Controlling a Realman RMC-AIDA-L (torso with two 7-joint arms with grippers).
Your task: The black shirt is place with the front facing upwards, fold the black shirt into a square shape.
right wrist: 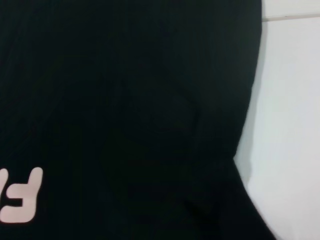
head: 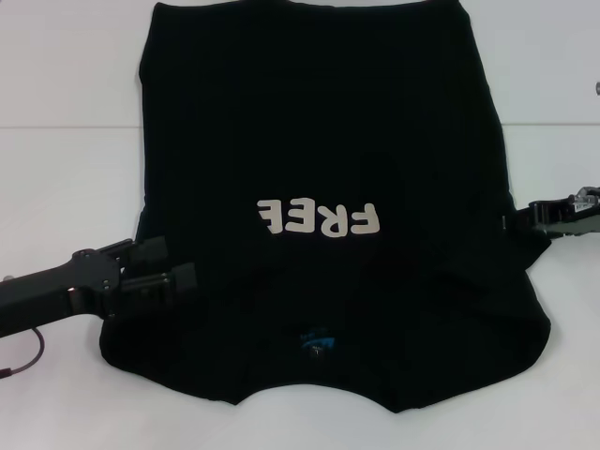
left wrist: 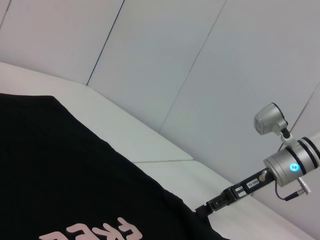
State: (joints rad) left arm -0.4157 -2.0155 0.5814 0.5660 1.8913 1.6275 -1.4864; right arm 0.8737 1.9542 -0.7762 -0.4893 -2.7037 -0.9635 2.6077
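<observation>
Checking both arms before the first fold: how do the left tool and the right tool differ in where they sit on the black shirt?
The left tool lies over the black shirt near its left sleeve, fingers reaching inward and apart; the right tool only meets the shirt's right edge. The left tool is nearer the collar end and the blue neck label; the right tool sits level with the white lettering. Both reach in from the sides, the left well above the white table, the right low over it.

Black left hand (head: 169, 267); silver wrist, blue light.
</observation>
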